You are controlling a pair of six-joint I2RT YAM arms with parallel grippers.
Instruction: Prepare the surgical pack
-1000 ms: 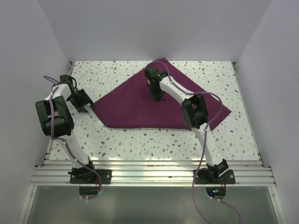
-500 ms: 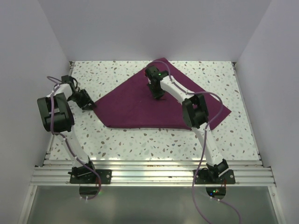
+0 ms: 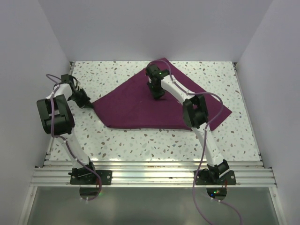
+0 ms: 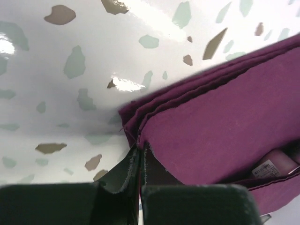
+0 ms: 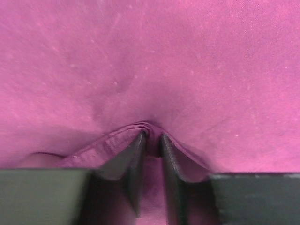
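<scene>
The surgical pack [image 3: 140,105] is a deep purple cloth lying folded into a flat triangle on the speckled table. Its layered left corner [image 4: 136,126] shows in the left wrist view. My left gripper [image 3: 89,103] is at that corner, and its jaws [image 4: 139,149] are shut on the tip of the cloth. My right gripper [image 3: 158,96] points down onto the cloth's far middle. Its fingers [image 5: 151,137] stand slightly apart, open, with a small raised ridge of cloth [image 5: 150,56] between and over the tips.
White walls close in the table [image 3: 140,140] on the left, back and right. A metal rail [image 3: 150,176] with both arm bases runs along the near edge. A pale, labelled object [image 4: 272,164] peeks from under a fold of the cloth.
My left gripper stayed at the cloth's left corner and shut on it. My right gripper's jaws have parted a little at the same spot on the cloth.
</scene>
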